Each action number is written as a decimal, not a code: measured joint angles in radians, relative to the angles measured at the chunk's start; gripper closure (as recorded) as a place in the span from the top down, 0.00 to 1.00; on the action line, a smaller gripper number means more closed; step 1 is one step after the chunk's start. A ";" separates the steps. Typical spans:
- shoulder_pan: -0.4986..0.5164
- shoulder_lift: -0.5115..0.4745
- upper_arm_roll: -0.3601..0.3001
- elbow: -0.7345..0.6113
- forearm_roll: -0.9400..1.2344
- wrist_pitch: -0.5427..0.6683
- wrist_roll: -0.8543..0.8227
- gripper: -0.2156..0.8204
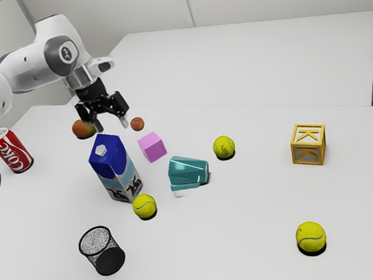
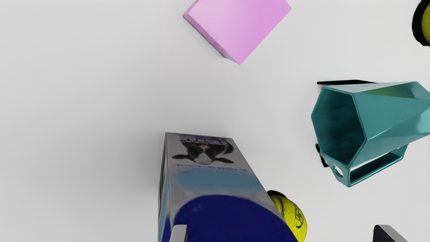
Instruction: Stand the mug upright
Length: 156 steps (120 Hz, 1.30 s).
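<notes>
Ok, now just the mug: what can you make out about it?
The mug is teal and glossy, perhaps glazed ceramic or plastic, with flat facets and an angular rim around its open mouth. It lies on its side on the white table, the mouth facing the exterior view's left. Its angular loop handle has a small round hole near the rim and sits on the side toward that view's camera. The open gripper isn't touching it.

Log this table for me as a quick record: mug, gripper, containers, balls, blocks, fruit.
mug: teal, faceted mug, lying on its side
gripper: gripper open, holding nothing, raised near the milk carton
containers: milk carton, upright; Coke can, upright; black mesh cup
balls: three tennis balls
blocks: pink cube; yellow-framed K block
fruit: two round fruits
</notes>
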<state>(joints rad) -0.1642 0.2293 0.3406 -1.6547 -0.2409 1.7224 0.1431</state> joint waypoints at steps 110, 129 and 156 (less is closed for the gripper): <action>-0.059 0.134 -0.028 -0.139 -0.409 0.288 0.126 0.79; -0.070 0.164 -0.031 -0.143 -0.489 0.293 0.134 0.79; -0.075 0.179 -0.032 -0.143 -0.619 0.286 0.137 0.79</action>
<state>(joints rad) -0.2396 0.4086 0.3089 -1.7982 -0.8602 2.0082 0.2802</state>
